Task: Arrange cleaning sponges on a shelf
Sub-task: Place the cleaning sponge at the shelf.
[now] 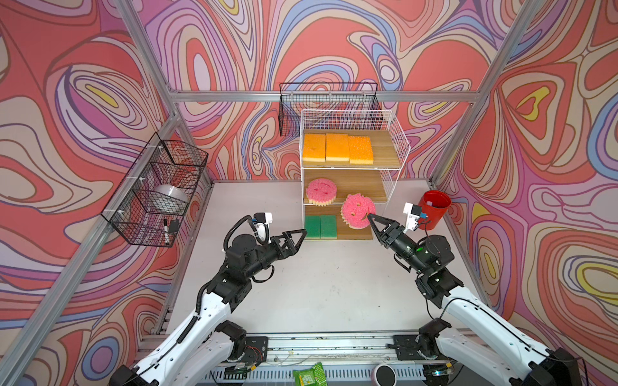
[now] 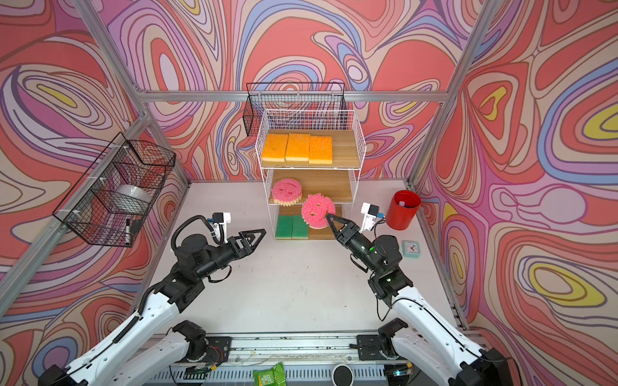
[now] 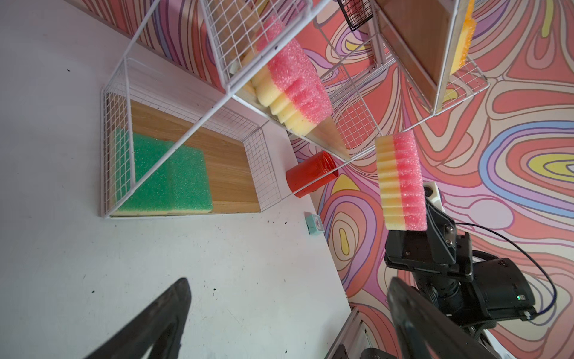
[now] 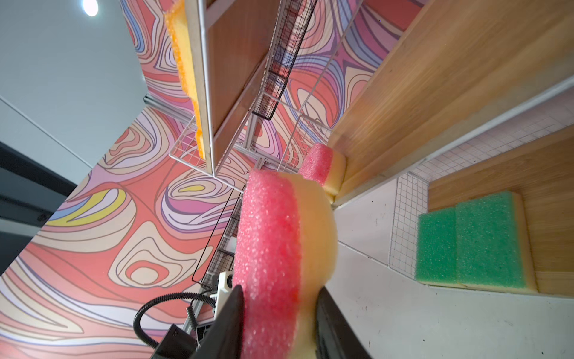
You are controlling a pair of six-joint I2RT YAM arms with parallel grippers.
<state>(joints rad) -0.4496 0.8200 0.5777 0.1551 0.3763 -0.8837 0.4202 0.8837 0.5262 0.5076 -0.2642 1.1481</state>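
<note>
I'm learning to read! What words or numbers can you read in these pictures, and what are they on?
No text here can be read.
Green packet: has printing, too blurred to read.
Mint-green clock: dial marks too small to read.

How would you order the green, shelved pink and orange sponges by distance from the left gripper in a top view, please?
1. green sponges, bottom board, just beside the left gripper.
2. shelved pink sponge, middle board.
3. orange sponges, top board.
</note>
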